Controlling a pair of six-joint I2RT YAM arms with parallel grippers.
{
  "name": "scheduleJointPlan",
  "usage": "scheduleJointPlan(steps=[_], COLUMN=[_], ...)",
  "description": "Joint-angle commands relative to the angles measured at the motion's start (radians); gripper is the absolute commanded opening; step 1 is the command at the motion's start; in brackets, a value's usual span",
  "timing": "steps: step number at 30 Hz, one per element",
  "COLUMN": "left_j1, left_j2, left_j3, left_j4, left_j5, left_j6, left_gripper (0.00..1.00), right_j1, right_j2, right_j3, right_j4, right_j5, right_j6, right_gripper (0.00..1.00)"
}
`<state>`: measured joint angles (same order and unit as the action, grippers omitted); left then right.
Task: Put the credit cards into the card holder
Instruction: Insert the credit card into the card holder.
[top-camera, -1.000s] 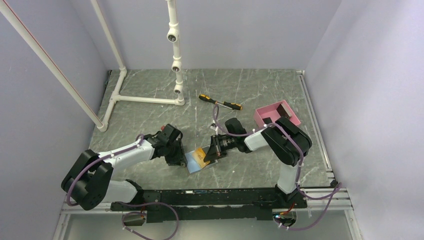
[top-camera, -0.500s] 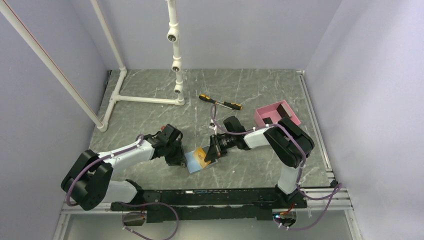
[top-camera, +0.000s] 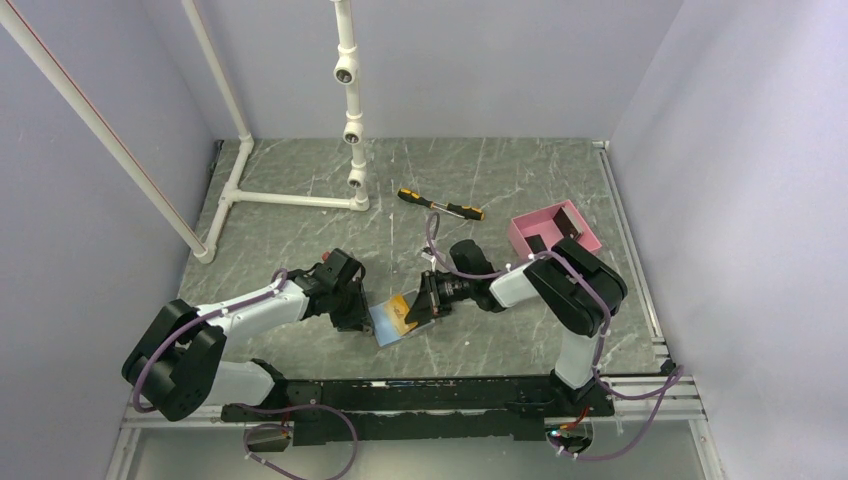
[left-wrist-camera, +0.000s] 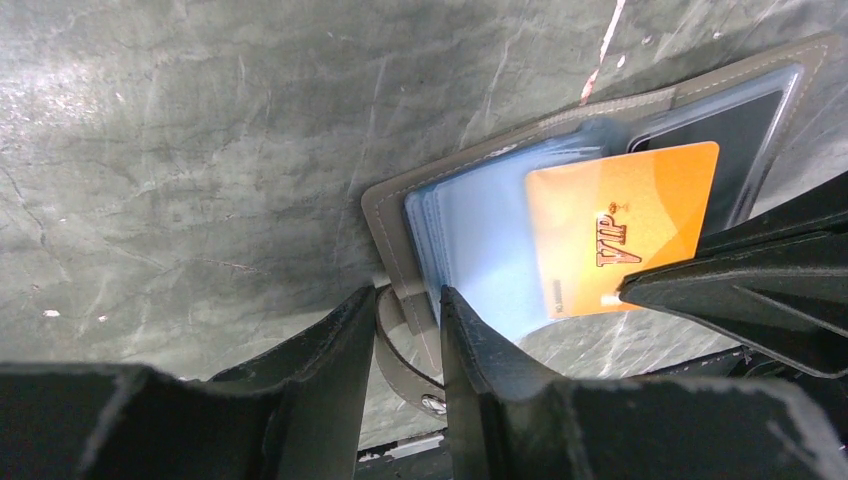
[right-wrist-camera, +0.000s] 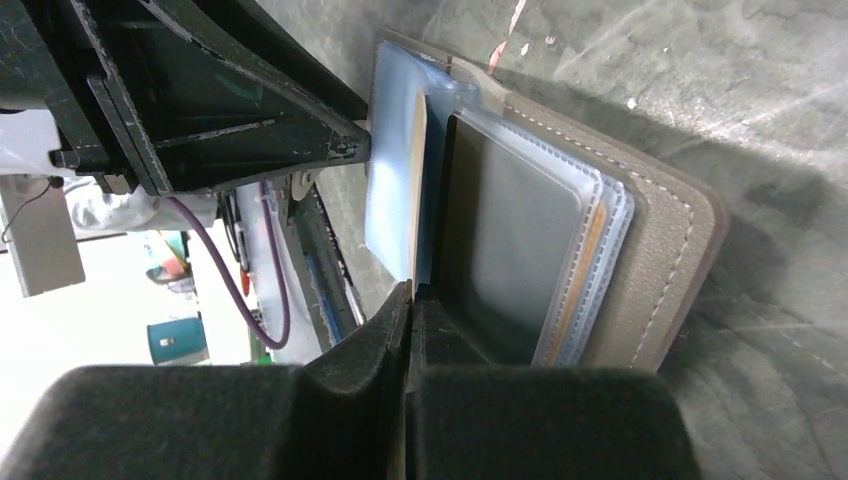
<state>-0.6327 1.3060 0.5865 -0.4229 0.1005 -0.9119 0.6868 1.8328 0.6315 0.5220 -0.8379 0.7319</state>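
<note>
Card holder (top-camera: 386, 326) lies open on the desk (top-camera: 500, 180), near the front edge, between the two arms. Grey cover down, light-blue sleeves (left-wrist-camera: 480, 250) up.

Left gripper (left-wrist-camera: 408, 305): jaws drawn partway in, with the holder's strap tab and cover edge between them. This is taken as a steadying hold.

Right gripper (right-wrist-camera: 408, 295): jaws fully closed on the corner of the orange VIP card (left-wrist-camera: 620, 235). The card is held tilted over the blue sleeves. In the right wrist view its thin edge is seen among the sleeve leaves. Most of its face is left uncovered.

A dark card (left-wrist-camera: 745, 130) is already seated in a clear sleeve on the other half.

Step in hand, as judged: the orange card is being fed into a sleeve, and the feed is only begun.

Next move, as judged: the card is to be pushed along its length into the sleeve mouth and brought flat. The holder must be held against the push by the left jaws so that it is not slid across the desk. Release is due only once the card is seated.

The pink tray (top-camera: 516, 230) is noted well apart at right, with dark flat pieces in it, possibly further cards. A yellow-and-black screwdriver (top-camera: 440, 205) lies behind.
</note>
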Motion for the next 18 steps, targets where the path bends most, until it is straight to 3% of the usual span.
scheduleJointPlan(steps=[1, 5, 7, 18], left_j1=[-0.012, -0.013, -0.012, -0.013], left_j2=[0.025, -0.001, -0.014, -0.040], left_j3=[-0.039, -0.039, -0.045, -0.060], left_j4=[-0.006, -0.025, -0.025, -0.025], left_j5=[-0.028, -0.034, -0.032, -0.028], left_j6=[-0.006, -0.005, -0.008, -0.009], left_gripper=[0.37, 0.39, 0.39, 0.38], right_j1=[0.015, 0.027, 0.029, 0.136], right_j2=[0.001, -0.065, -0.091, -0.200], right_j3=[-0.016, 0.032, 0.061, 0.190], right_j4=[0.099, -0.238, -0.366, -0.723], right_j5=[0.057, 0.191, 0.251, 0.515], right_j6=[0.035, -0.107, -0.166, -0.239], right_gripper=[0.02, 0.26, 0.31, 0.63])
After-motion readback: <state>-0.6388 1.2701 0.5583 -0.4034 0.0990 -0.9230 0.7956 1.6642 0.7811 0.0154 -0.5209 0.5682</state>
